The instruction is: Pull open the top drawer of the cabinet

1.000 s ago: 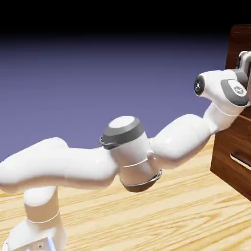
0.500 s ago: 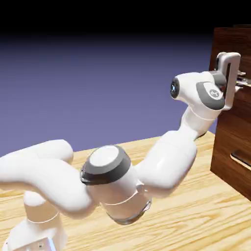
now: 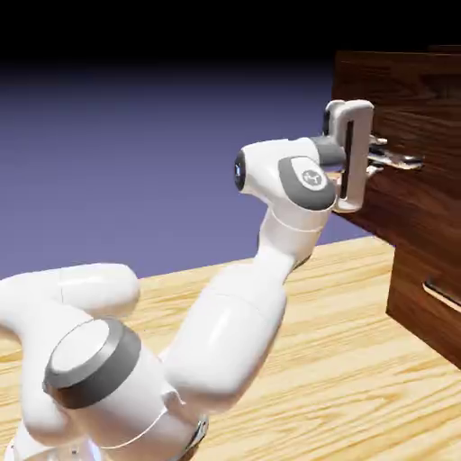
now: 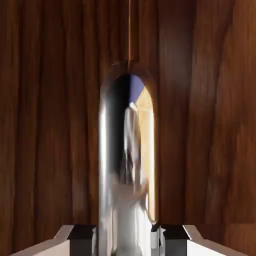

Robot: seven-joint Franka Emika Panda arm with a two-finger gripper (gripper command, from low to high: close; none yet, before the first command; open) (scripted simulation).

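Note:
The top drawer [image 3: 423, 99] stands pulled out from the cabinet [image 3: 423, 297], toward the exterior view's left, well ahead of the front below it. My gripper [image 3: 385, 161] reaches in from the left and is shut on the drawer's slim silver handle [image 3: 407, 163]. In the hand view the shiny handle [image 4: 125, 160] runs upright through the middle. It sits between my two grey fingertips [image 4: 82, 234] at the bottom edge, and the gripper [image 4: 127, 236] is closed around it. Dark wood grain of the drawer front [image 4: 50, 125] fills the rest of that view.
The lower drawer front [image 3: 432, 315] with its own silver handle [image 3: 441, 293] stays flush in the cabinet. The light wood table [image 3: 342, 378] spreads under the arm, whose elbow and base fold low at the lower left.
The hand has drawn back to the left with the handle in its grip, and the top drawer has slid out with it. The arm's elbow has dropped and folded toward the base.

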